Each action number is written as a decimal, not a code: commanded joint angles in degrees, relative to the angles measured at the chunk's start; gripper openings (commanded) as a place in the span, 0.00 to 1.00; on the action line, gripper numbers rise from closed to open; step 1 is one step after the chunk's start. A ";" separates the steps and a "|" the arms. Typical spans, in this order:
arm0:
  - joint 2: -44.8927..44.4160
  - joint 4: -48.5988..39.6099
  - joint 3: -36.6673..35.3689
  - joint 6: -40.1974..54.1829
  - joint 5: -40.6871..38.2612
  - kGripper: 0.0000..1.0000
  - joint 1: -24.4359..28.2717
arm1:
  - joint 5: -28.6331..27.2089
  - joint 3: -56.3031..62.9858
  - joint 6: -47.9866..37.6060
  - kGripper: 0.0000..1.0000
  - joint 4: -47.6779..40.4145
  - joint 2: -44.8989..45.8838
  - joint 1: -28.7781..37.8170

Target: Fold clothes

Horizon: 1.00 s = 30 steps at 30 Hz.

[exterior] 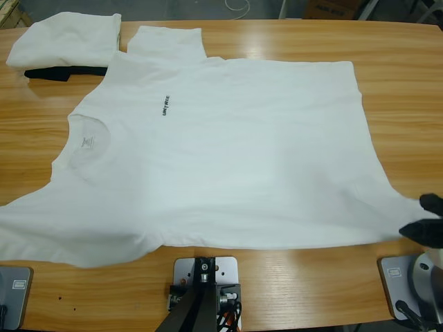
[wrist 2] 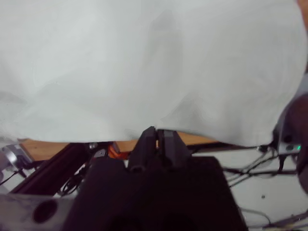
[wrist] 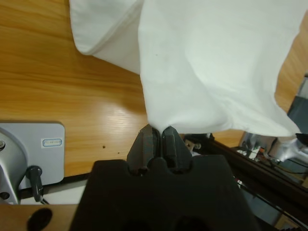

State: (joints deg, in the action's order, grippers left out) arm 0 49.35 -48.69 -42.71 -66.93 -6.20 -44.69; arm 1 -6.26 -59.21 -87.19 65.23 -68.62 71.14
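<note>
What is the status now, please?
Left gripper shut on shirt edge. Right gripper shut on shirt too. Folded shirt at far corner, not in the way.

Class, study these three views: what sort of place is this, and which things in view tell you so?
Probably a robotics lab or workshop bench, not a home. A white T-shirt lies spread on a long wooden table. Both the left gripper and the right gripper pinch its edge, and loose cables hang below the table.

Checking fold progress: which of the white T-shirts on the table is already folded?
The small folded T-shirt at the table's far left corner, resting on a black garment. The big spread-out T-shirt lies open.
</note>
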 commanded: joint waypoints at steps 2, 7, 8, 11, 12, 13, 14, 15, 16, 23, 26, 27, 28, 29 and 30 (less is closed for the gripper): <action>10.24 10.30 -2.21 1.44 0.49 0.00 0.04 | -3.83 -0.02 11.59 0.00 -3.59 -2.62 -6.73; 13.09 12.21 -3.53 3.39 -0.09 0.00 4.26 | -1.74 -0.12 19.78 0.00 -4.80 -6.05 -13.01; 13.07 12.21 -3.60 4.36 -0.50 0.00 6.02 | -1.28 -0.12 21.29 0.00 -5.10 -6.70 -13.96; 14.04 12.44 -4.32 6.78 -1.01 0.00 10.32 | -0.20 -0.14 25.37 0.00 -5.57 -8.77 -17.30; 14.83 12.81 -4.60 7.57 -1.01 0.00 11.43 | 0.40 -0.17 27.16 0.00 -6.05 -9.60 -18.83; 15.83 13.65 -4.70 8.13 -1.06 0.00 12.15 | 1.04 -0.14 28.97 0.00 -6.59 -10.50 -20.46; 17.18 14.66 -4.97 8.54 -1.13 0.00 12.43 | 2.00 -0.10 31.08 0.00 -7.12 -11.71 -22.27; 18.68 15.41 -5.55 9.01 -1.27 0.00 12.56 | 3.04 -0.12 33.05 0.00 -7.31 -13.04 -23.96; 20.31 15.96 -6.32 9.45 -1.43 0.00 12.57 | 3.99 -0.12 34.72 0.00 -7.31 -14.35 -25.47; 28.31 20.09 -8.25 10.60 -2.59 0.00 12.42 | 6.68 3.08 40.45 0.00 -10.04 -17.74 -31.31; 29.65 20.39 -7.99 10.74 -2.71 0.00 12.17 | 4.55 4.10 42.84 0.00 -13.06 -18.27 -31.77; 29.75 20.39 -7.83 10.84 -2.69 0.00 12.17 | 3.57 4.10 44.18 0.00 -14.19 -18.42 -31.77; 29.75 20.39 -7.67 10.91 -2.68 0.00 12.17 | 2.76 3.96 45.44 0.00 -14.94 -18.90 -31.77; 29.77 20.39 -7.52 10.95 -2.68 0.00 12.17 | 2.42 3.83 46.62 0.00 -15.75 -19.58 -31.82; 29.91 20.39 -7.41 11.02 -2.68 0.00 12.15 | 2.20 3.69 47.64 0.00 -16.26 -20.45 -31.98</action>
State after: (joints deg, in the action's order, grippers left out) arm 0 76.07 -29.16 -50.89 -56.73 -7.89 -32.85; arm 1 -0.98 -57.07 -45.64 53.59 -84.84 40.47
